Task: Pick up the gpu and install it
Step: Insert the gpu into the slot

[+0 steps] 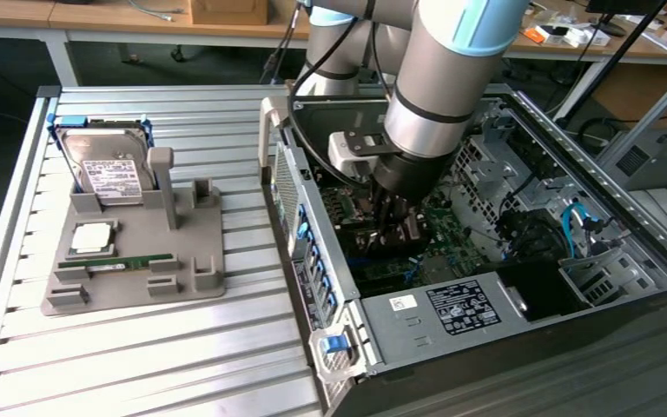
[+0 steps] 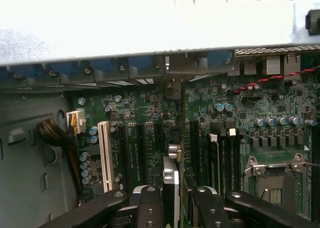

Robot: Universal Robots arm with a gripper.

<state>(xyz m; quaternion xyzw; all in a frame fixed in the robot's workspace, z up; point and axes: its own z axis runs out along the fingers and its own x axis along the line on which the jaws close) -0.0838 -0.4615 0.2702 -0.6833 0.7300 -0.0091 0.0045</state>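
on the exterior view's left: grey fixture [image 1: 136, 278] with hard drive [image 1: 108, 169], cpu [image 1: 93, 237] and memory stick [image 1: 125, 261] untouched. right of it: gripper [image 1: 389, 217] deep inside the open case [image 1: 426, 321], jaws part-closed on the gpu [image 2: 171, 188], held upright over the motherboard [image 2: 145, 138] slots. pickup done; seating not confirmed.

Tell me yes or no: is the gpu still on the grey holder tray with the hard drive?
No. The gripper holds the gpu edge-on above the motherboard inside the computer case.
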